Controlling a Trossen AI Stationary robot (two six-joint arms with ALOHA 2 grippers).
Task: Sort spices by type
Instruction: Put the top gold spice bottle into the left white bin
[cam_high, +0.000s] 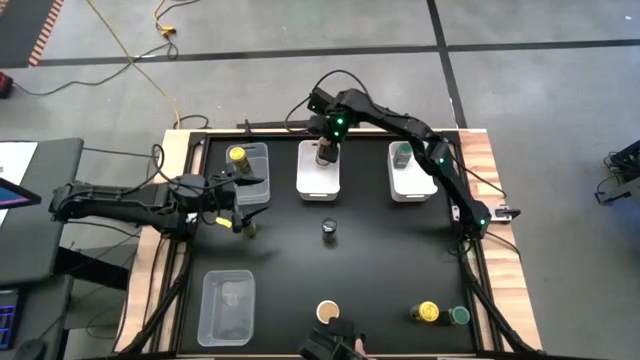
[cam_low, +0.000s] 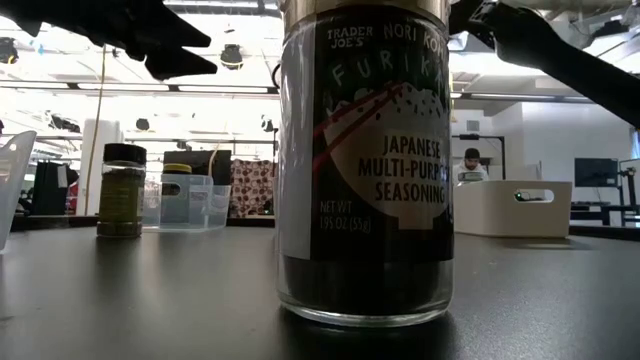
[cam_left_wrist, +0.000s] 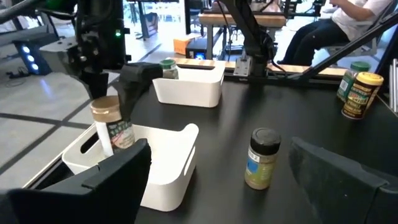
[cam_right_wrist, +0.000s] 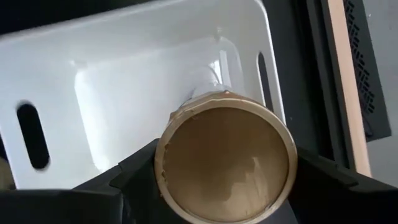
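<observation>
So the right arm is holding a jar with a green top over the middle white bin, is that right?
Not quite. The jar in the right gripper has a tan-brown top, not a green one; the right wrist view shows it plainly. The rest holds: it hangs over the middle white bin.

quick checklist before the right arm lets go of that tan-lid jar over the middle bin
1. Right gripper clamped on the tan-lid jar: ok.
2. Jar over the middle white bin, not its rim: ok.
3. Bin floor clear beneath the jar: ok where visible.
4. Jar bottom touching the bin floor: cannot tell.
5. Left gripper open and off to the side by the clear bin: ok.
</observation>
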